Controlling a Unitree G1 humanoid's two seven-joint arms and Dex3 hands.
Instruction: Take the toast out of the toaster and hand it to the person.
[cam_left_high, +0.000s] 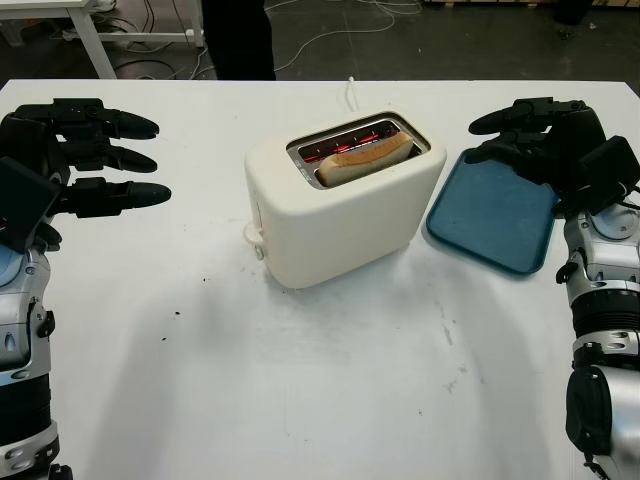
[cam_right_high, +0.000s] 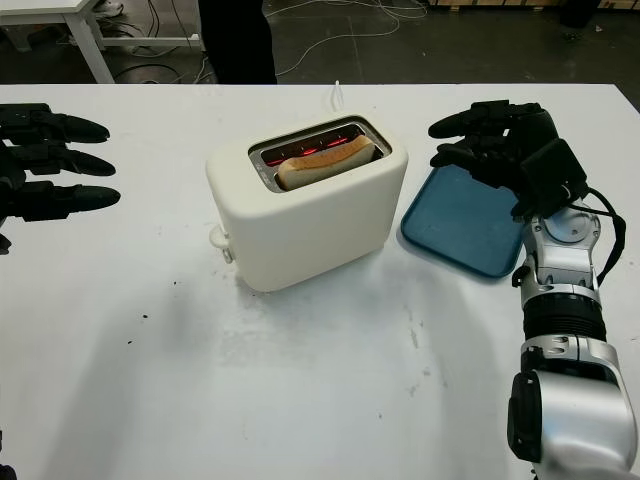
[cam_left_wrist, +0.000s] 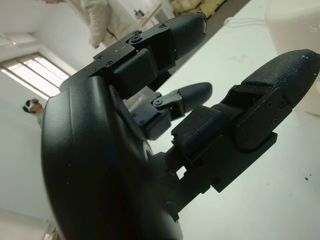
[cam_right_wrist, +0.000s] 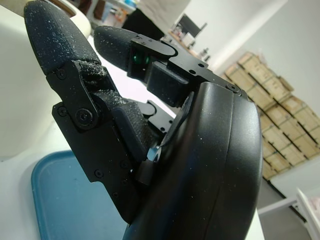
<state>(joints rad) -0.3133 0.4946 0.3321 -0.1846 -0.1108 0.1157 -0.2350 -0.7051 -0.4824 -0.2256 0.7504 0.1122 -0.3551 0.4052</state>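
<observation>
The toast (cam_left_high: 365, 157) is sitting in the toaster's (cam_left_high: 340, 205) slot, long axis running toward the nearer right hand (cam_left_high: 535, 135), hovering released over the blue tray (cam_left_high: 495, 215); left hand (cam_left_high: 85, 155) is hovering released, farther off.

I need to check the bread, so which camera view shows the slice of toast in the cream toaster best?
The left eye view: the golden-brown slice of toast stands up from the cream plastic toaster, whole top edge visible. The right eye view shows it much the same. The wrist views catch only the toaster's wall, no toast.
</observation>
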